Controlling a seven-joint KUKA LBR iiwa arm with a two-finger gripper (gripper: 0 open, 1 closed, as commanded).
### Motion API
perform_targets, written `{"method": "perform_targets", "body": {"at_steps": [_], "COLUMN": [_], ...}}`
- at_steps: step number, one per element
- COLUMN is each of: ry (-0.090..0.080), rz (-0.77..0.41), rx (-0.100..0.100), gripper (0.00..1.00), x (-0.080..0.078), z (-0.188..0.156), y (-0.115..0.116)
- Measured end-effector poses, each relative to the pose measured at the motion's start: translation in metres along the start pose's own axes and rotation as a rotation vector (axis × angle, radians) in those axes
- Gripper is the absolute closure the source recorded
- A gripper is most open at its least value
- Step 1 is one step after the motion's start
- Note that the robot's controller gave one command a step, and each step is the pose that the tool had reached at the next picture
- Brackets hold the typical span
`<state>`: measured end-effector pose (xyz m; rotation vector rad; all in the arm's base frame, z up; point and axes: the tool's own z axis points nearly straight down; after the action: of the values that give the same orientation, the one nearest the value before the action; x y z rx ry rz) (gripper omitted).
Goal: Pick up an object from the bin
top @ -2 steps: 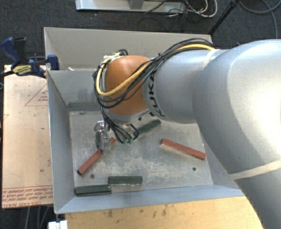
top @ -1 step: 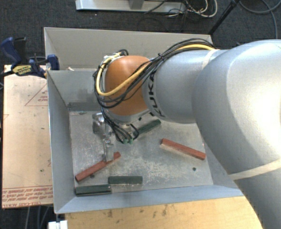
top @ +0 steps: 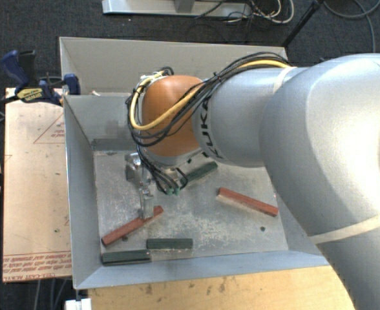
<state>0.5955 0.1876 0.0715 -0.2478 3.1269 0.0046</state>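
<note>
My gripper (top: 143, 205) hangs below the orange wrist cover, over the left middle of the bin floor. Its tip comes down right at the upper right end of a red-brown flat stick (top: 132, 226), which lies slanted toward the front left. I cannot tell whether it touches the stick. A dark green bar (top: 199, 171) pokes out from under the wrist, just right of the gripper. Two more dark green bars lie near the front wall: one (top: 169, 243) in the middle, the other (top: 125, 257) at the front left corner.
A longer red-brown bar (top: 247, 201) lies slanted on the right side of the bin floor. The big grey arm covers the bin's back right part. The bin's sloped walls stand close on the left and front.
</note>
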Motion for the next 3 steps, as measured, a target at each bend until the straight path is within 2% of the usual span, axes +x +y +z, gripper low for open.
{"method": "perform_targets", "body": {"at_steps": [1,2,3], "ry": [0.001,0.005,0.005], "rz": [-0.017,-0.356,-0.356], "rx": [0.001,0.000,0.000], "gripper": [0.00,1.00,0.00], "x": [0.001,0.081,0.081], "z": [-0.001,-0.021,-0.021], "y": [0.001,0.003,0.003]}}
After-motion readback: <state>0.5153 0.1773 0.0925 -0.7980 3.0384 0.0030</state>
